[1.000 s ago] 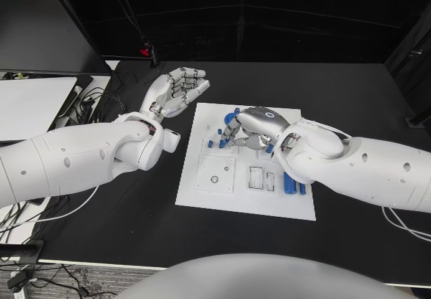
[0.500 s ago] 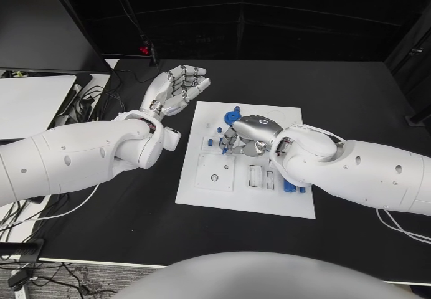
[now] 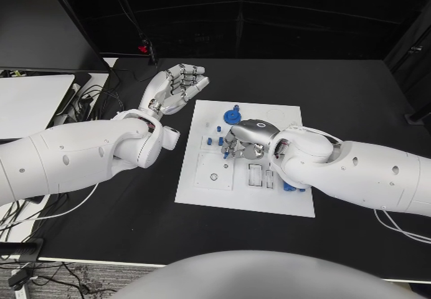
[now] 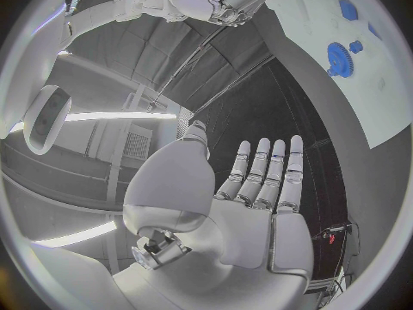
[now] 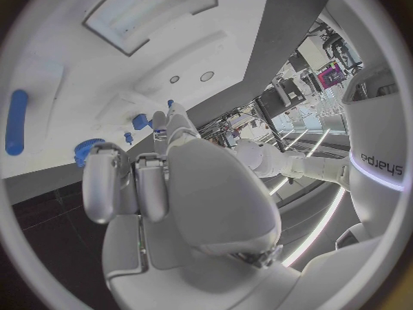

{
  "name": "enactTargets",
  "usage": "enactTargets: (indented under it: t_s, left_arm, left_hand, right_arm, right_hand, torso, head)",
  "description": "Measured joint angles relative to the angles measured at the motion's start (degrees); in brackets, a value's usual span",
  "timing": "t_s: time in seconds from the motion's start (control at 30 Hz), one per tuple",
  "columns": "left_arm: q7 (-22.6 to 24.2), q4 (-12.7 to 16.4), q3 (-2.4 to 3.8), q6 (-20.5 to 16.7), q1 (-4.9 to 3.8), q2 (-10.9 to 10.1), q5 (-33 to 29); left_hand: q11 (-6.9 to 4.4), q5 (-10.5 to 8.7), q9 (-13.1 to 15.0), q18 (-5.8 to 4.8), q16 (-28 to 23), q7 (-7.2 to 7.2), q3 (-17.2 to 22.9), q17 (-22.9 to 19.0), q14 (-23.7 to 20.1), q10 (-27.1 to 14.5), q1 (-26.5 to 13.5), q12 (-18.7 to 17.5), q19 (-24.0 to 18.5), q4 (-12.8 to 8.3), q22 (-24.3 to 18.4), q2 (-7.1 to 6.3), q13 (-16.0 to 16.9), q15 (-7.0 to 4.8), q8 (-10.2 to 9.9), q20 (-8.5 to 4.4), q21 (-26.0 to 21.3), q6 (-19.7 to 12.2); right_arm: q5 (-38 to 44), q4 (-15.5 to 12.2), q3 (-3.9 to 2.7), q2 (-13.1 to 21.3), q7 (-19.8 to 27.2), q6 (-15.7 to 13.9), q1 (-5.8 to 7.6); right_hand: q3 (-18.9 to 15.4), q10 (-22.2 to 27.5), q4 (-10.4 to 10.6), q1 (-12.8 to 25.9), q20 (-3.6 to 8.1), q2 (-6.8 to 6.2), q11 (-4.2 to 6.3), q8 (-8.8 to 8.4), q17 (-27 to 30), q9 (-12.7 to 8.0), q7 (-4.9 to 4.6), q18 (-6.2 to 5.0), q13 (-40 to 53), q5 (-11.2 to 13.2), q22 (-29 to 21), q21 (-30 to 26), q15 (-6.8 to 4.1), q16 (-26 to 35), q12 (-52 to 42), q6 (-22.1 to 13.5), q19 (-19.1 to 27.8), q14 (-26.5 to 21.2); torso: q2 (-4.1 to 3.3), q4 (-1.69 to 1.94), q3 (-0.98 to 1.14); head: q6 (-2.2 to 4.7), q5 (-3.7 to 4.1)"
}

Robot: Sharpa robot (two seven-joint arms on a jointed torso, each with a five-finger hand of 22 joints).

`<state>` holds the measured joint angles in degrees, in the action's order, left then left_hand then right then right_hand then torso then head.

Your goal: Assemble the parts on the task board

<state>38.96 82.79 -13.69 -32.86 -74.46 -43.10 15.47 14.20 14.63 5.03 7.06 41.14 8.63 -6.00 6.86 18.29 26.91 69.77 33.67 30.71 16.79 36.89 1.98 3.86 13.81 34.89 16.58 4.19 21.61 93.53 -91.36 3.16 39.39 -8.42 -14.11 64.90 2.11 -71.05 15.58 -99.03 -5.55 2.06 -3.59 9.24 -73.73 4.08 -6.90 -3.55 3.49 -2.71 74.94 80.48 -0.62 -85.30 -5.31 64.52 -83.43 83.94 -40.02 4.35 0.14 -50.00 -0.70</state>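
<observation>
Left robot hand (image 3: 178, 85) spread flat; right robot hand (image 3: 244, 141) curled.

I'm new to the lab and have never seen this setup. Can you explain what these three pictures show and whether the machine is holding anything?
It is a two-armed robot at a black table. One picture looks down from its head; the two round ones come from cameras at its wrists, behind each hand. In the middle lies a white task board with small blue parts, such as a blue gear and a blue cylinder. The left hand is beside the board with fingers apart, holding nothing. The right hand is over the board with fingers curled downward; whether it holds a part cannot be told from these pictures.
</observation>
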Motion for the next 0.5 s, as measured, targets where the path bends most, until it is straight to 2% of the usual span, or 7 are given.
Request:
enactTargets:
  t_s: [0.5]
  left_arm:
    - [0.0, 0.0, 0.0, 0.0, 0.05, -0.1, 0.0]
  left_hand:
    - [0.0, 0.0, 0.0, 0.0, 0.0, 0.0, 0.0, 0.0, 0.0, 0.0, 0.0, 0.0, 0.0, 0.0, 0.0, 0.0, 0.0, 0.0, 0.0, 0.0, 0.0, 0.0]
  right_arm:
    - [0.2, 0.1, -0.01, -0.8, -0.9, 3.1, -0.39]
  right_hand:
    - [0.4, 0.0, -0.1, 0.0, -0.02, -0.01, 0.0, -0.5, 1.3, 0.0, -0.18, 0.0, 0.0, -0.1, 0.0, -0.9, 0.0, 0.3, 0.5, 0.0, 0.4, 0.0]
  torso:
    - [0.0, 0.02, -0.03]
  head:
    - [-0.01, 0.14]
